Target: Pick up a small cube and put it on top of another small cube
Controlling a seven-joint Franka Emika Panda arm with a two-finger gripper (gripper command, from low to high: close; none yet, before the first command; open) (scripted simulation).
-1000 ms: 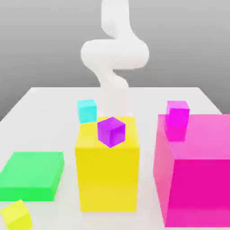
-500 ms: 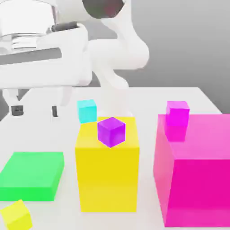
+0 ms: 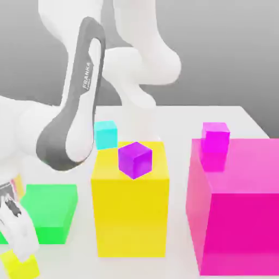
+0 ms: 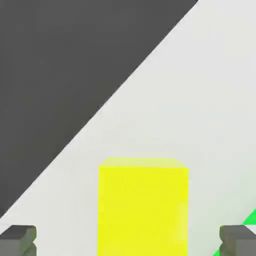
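- We see bare table [image 4: 200, 100] beyond the small yellow cube [image 4: 143, 205], and gaps between it and our spread jaws.
- The green slab [image 3: 49, 210] stands just beside it; the tall yellow block [image 3: 131, 218] stands farther along the table's near edge.

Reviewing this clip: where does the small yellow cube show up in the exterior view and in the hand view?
Exterior view: small yellow cube at the bottom corner on the exterior view's left, in front of the green block, under the open gripper.
Hand view: it sits centred between the two fingertips.
Shared landmark: the green block beside the cube.
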